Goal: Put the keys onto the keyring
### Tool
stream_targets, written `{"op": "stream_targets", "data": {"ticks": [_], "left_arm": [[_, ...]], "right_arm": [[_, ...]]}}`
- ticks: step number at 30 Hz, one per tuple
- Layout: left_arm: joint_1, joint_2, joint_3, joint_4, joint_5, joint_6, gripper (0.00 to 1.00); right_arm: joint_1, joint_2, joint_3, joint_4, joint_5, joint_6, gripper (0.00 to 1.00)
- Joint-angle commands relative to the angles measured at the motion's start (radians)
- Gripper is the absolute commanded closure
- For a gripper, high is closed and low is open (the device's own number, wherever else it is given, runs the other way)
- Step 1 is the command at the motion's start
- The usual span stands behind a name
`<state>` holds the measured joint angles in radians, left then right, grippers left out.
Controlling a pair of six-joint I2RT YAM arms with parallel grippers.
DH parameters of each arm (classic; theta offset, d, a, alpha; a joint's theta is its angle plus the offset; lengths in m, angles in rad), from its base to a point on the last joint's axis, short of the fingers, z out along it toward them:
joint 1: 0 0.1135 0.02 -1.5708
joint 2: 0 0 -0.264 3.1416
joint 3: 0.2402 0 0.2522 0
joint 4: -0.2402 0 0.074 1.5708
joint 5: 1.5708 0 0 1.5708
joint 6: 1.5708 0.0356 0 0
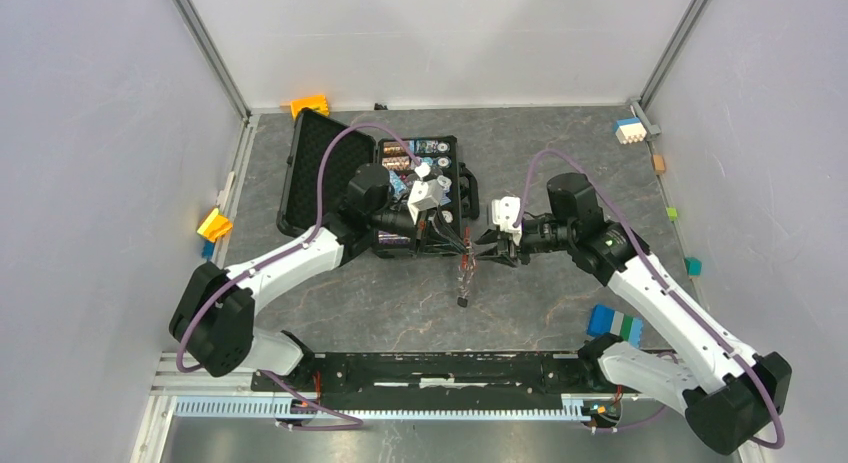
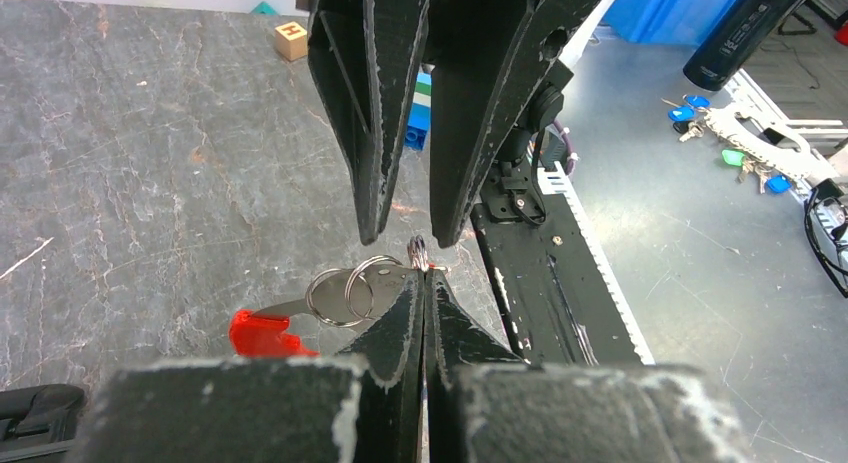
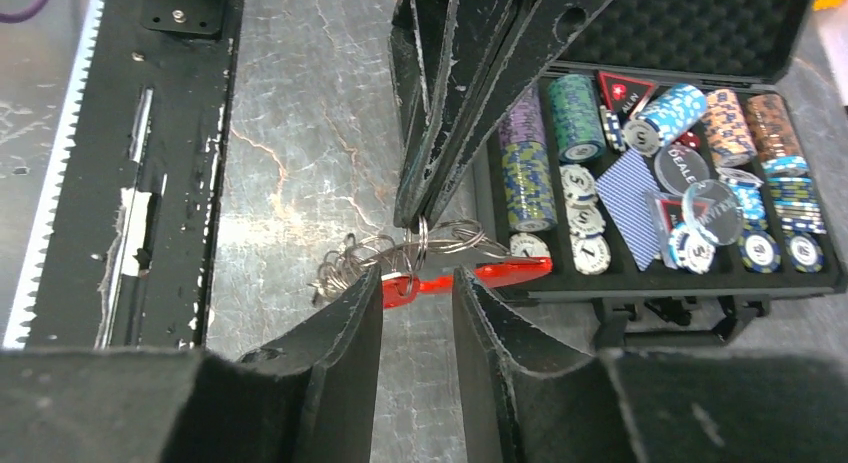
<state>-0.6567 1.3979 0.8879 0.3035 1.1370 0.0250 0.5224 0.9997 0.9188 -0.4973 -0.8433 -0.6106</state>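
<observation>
The keyring [image 1: 465, 268] hangs in mid-air between both grippers above the grey table, its chain trailing down to a small dark piece [image 1: 462, 301]. My left gripper [image 2: 425, 275] is shut on one thin ring, which shows edge-on at its tips. Two more silvery rings [image 2: 345, 293] and the red tag [image 2: 260, 333] hang to the left. My right gripper [image 3: 418, 278] faces it with jaws apart, straddling the rings [image 3: 450, 238]. The red tag [image 3: 505, 273] crosses just beyond its fingertips. The keys I cannot make out among the rings and chain [image 3: 340, 268].
An open black poker case [image 1: 330, 173] with chips [image 3: 640, 173] lies just behind the grippers. Toy blocks sit around the edges: orange [image 1: 310, 105], yellow [image 1: 214, 224], blue-green [image 1: 615, 325]. A black rail [image 1: 440, 368] runs along the near edge.
</observation>
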Motion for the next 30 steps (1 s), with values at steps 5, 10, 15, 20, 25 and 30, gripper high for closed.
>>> {"op": "stream_targets", "data": {"ticks": [5, 10, 15, 20, 25, 30], "left_arm": [[0.002, -0.04, -0.01, 0.07, 0.04, 0.04, 0.98], [0.002, -0.045, -0.025, 0.091, 0.038, 0.033, 0.98], [0.001, -0.045, -0.031, 0.12, 0.035, 0.012, 0.98], [0.002, -0.044, -0.035, 0.151, 0.035, -0.013, 0.98], [0.002, -0.046, -0.041, 0.153, 0.033, -0.012, 0.98], [0.002, -0.046, -0.04, 0.154, 0.033, -0.013, 0.98]], "right_arm": [[-0.006, 0.039, -0.012, 0.033, -0.088, 0.008, 0.66], [-0.008, 0.047, -0.009, 0.039, -0.096, 0.012, 0.72], [-0.009, 0.053, -0.012, 0.042, -0.105, 0.015, 0.77], [-0.01, 0.056, -0.014, 0.047, -0.106, 0.023, 0.77], [-0.012, 0.054, -0.01, 0.051, -0.105, 0.032, 0.77], [-0.013, 0.053, -0.009, 0.06, -0.107, 0.044, 0.77]]}}
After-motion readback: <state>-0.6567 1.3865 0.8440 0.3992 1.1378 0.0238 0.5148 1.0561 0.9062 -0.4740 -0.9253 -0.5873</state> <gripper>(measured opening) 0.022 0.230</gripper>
